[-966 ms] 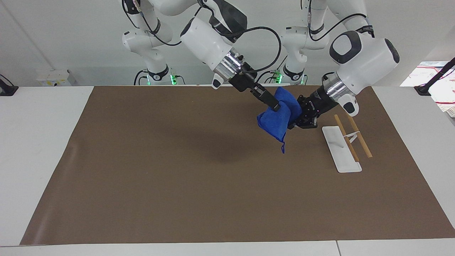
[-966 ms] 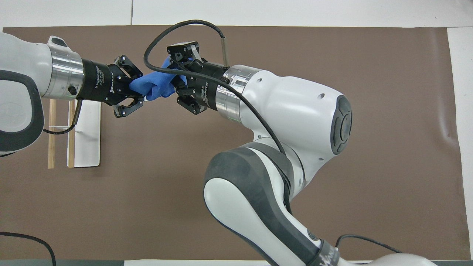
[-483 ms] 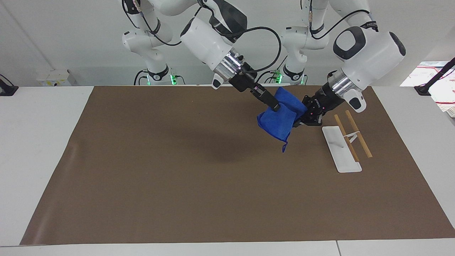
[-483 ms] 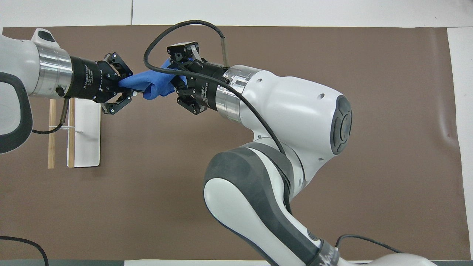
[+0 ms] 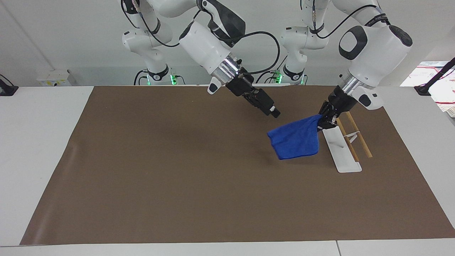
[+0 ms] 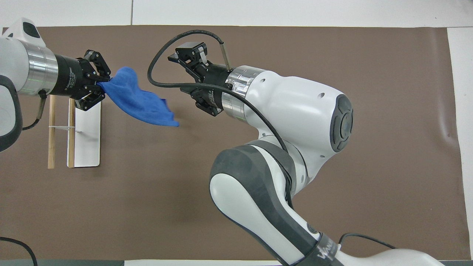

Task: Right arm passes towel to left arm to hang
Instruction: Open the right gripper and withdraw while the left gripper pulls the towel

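The blue towel (image 5: 295, 142) hangs by one corner from my left gripper (image 5: 325, 119), which is shut on it. It droops over the brown mat beside the white rack base (image 5: 341, 153). In the overhead view the towel (image 6: 136, 101) trails from the left gripper (image 6: 101, 84) toward the middle of the table. My right gripper (image 5: 273, 113) is open and empty, up over the mat, a short gap from the towel's free end. It also shows in the overhead view (image 6: 186, 79).
A rack with a white base (image 6: 87, 136) and two wooden rods (image 6: 51, 129) stands at the left arm's end of the table, right under the left wrist. A brown mat (image 5: 177, 177) covers the table.
The right gripper has let go of the towel and drawn back a little. The left gripper has pulled the towel away toward the rack, and the towel now hangs unfolded from it alone.
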### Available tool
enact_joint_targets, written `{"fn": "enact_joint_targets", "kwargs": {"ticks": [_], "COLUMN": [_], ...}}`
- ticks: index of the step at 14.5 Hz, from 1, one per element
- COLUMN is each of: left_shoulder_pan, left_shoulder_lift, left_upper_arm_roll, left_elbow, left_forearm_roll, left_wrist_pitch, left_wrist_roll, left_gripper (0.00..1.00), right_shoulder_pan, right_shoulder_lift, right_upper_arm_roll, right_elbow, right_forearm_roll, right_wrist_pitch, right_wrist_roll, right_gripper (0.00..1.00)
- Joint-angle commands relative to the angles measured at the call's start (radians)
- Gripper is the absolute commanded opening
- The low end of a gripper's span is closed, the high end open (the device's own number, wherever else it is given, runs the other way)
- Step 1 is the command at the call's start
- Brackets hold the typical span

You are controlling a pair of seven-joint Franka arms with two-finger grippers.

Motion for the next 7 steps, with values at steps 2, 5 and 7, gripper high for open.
{"fn": "enact_joint_targets", "kwargs": {"ticks": [2,5,7], "left_shoulder_pan": [0.002,0.004,0.036], "left_shoulder_lift": [-0.024,-0.068,-0.106], "left_upper_arm_roll": [-0.003,-0.003,-0.003], "left_elbow": [-0.035,-0.134,-0.223], "left_forearm_roll": [0.207,0.334,0.358], "left_wrist_pitch": [0.05,0.122,0.194], "left_wrist_roll": [0.025,0.023,0.023], "left_gripper": [0.0,0.0,0.0], "right_shoulder_pan": [-0.118,-0.236,-0.309], "right_shoulder_lift": [-0.087,-0.133,-0.14], "right_upper_arm_roll": [0.006,0.006,0.006], "right_elbow": [-0.185,-0.288,-0.287], "right_forearm_roll": [-0.146,-0.151,-0.194], "right_wrist_pitch": [-0.007,-0.07,-0.165], "right_wrist_roll": [-0.31,-0.632,-0.751], "right_gripper": [1.0,1.0,1.0]}}
